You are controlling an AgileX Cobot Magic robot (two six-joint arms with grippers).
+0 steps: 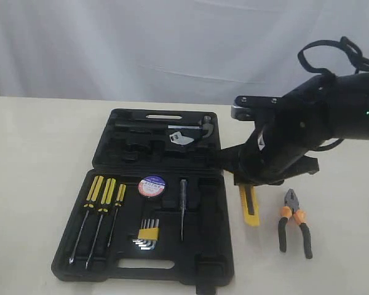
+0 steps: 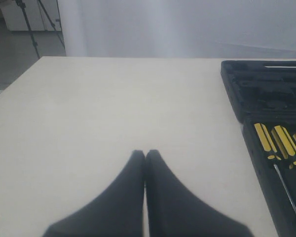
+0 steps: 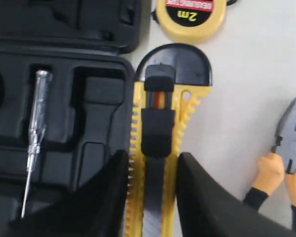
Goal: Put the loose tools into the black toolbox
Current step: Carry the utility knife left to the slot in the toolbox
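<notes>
Our right gripper (image 3: 152, 155) held the yellow-black knife (image 3: 160, 94), 1 finger along each edge. The knife was held up off the table (image 1: 37, 153), just beside the open toolbox (image 1: 209, 258). Our left gripper (image 2: 145, 154) was closed, holding nothing.

Soft even light; left end effector (image 2: 145, 157) looks blurred.

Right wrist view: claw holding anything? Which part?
Yes. The right claw holds the yellow-black utility knife at mid-body; the knife is above the table.
</notes>
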